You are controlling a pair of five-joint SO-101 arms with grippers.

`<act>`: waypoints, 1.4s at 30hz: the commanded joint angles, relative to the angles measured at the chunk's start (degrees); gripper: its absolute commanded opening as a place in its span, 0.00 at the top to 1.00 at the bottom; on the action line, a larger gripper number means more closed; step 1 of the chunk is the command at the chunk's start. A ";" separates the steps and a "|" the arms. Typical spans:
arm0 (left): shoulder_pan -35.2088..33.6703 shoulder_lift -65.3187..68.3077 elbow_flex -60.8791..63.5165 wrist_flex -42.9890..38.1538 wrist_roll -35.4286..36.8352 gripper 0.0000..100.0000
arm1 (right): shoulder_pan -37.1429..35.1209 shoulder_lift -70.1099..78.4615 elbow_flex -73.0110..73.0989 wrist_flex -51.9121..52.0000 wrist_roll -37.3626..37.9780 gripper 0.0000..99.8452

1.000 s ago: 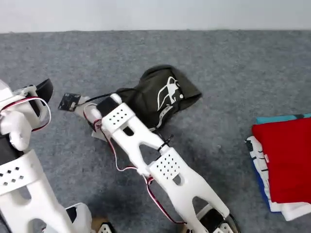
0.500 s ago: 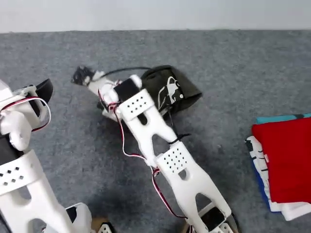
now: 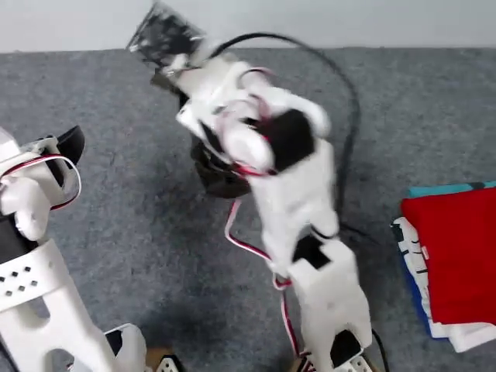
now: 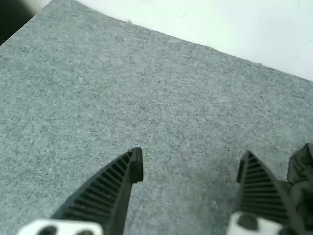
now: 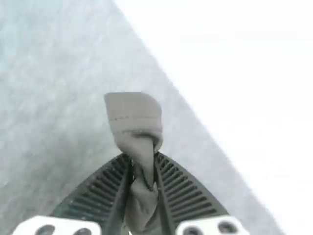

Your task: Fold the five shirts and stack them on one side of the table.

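- A grey, felt-like table is seen from above, with a pale wall along its far edge.
- The right arm stands raised over the middle of the table, its white segments bent high towards the camera. A black cable loops over its top.
- The right gripper is pinched tight on a fold of the dark shirt. In the right wrist view, the cloth sits squeezed between the two ribbed black fingers, and a rounded hem sticks out past their tips.
- In the high view, a bunched part of the dark shirt shows just below the raised arm, near the table's centre. Whether it touches the table cannot be told.
- The left arm is at the left edge of the table, well apart from the right arm.
- The left gripper is spread wide and holds nothing, with bare grey table between its fingers. In the left wrist view, an edge of the dark shirt lies beyond one finger.
- A stack of folded shirts lies at the right edge of the table, well apart from both arms. A red shirt is on top, with teal, blue and white layers showing beneath it
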 commanded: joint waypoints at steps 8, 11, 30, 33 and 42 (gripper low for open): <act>7.91 -0.88 3.56 -2.29 0.26 0.69 | 10.51 -30.02 18.46 2.33 0.53 0.99; 11.69 -1.05 7.16 -5.98 0.26 0.69 | 14.90 -37.32 31.47 2.33 0.62 0.99; 32.18 -1.05 29.41 -23.47 0.35 0.69 | 48.66 -58.42 76.92 2.07 0.53 0.99; 32.18 -1.14 29.41 -23.38 0.35 0.69 | 56.04 -58.42 81.23 2.07 0.53 0.99; 32.18 -0.97 29.49 -23.38 0.35 0.69 | 69.67 -58.95 94.42 2.15 0.53 0.98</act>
